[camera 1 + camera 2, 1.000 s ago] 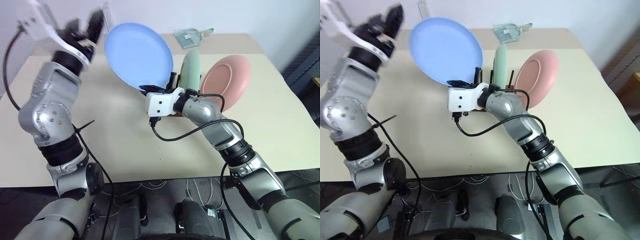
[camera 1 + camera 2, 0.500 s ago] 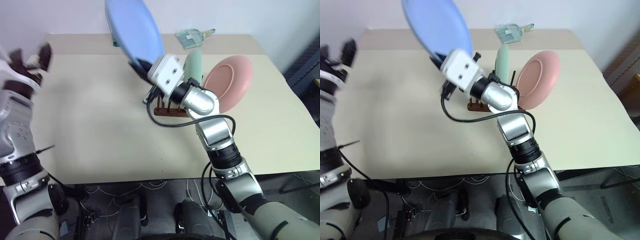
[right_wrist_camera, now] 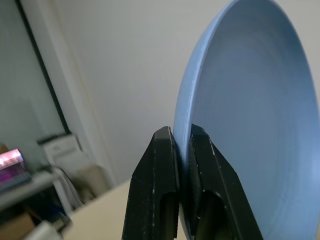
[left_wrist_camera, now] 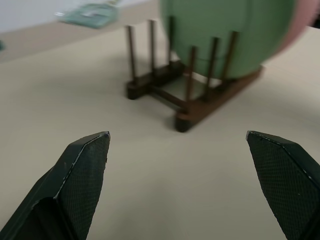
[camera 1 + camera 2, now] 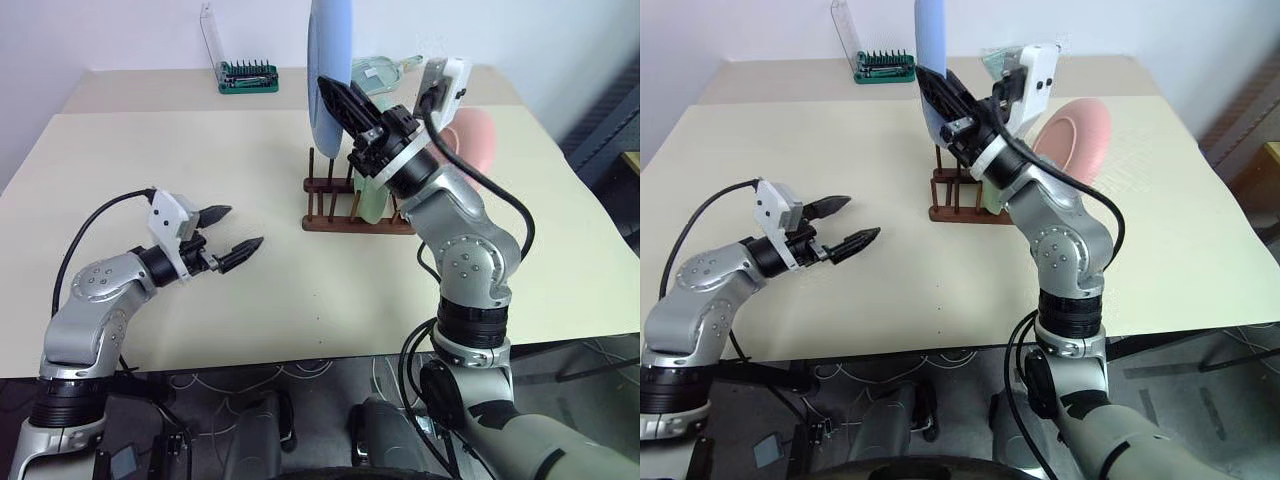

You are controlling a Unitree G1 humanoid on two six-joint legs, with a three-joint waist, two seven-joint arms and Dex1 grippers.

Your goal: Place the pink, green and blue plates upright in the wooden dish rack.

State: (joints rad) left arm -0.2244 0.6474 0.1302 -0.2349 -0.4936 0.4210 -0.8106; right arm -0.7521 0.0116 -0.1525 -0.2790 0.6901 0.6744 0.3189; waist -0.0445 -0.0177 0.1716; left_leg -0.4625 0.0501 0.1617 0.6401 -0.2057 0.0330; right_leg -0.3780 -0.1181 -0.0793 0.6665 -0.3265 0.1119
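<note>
My right gripper [image 5: 338,98] is shut on the rim of the light blue plate [image 5: 327,60], holding it upright and edge-on above the wooden dish rack [image 5: 330,222]. The right wrist view shows both fingers [image 3: 162,170] pinching the blue rim [image 3: 240,125]. The mint green plate [image 4: 225,30] stands upright between the rack's pegs [image 4: 200,100]. The pink plate [image 5: 480,135] leans at the rack's right end, partly hidden by my right arm. My left gripper [image 5: 236,228] hovers open and empty low over the table, left of the rack and pointing toward it.
A green screwdriver-bit case [image 5: 248,77] with a raised clear lid stands at the table's back edge. A pale green dustpan [image 5: 385,68] lies behind the rack. Bare beige tabletop [image 5: 150,140] spreads to the left and in front of the rack.
My left arm dropped from high on the left to low over the table, gripper open. My right wrist rolled, turning the blue plate from face-on to edge-on and lifting it above the rack.
</note>
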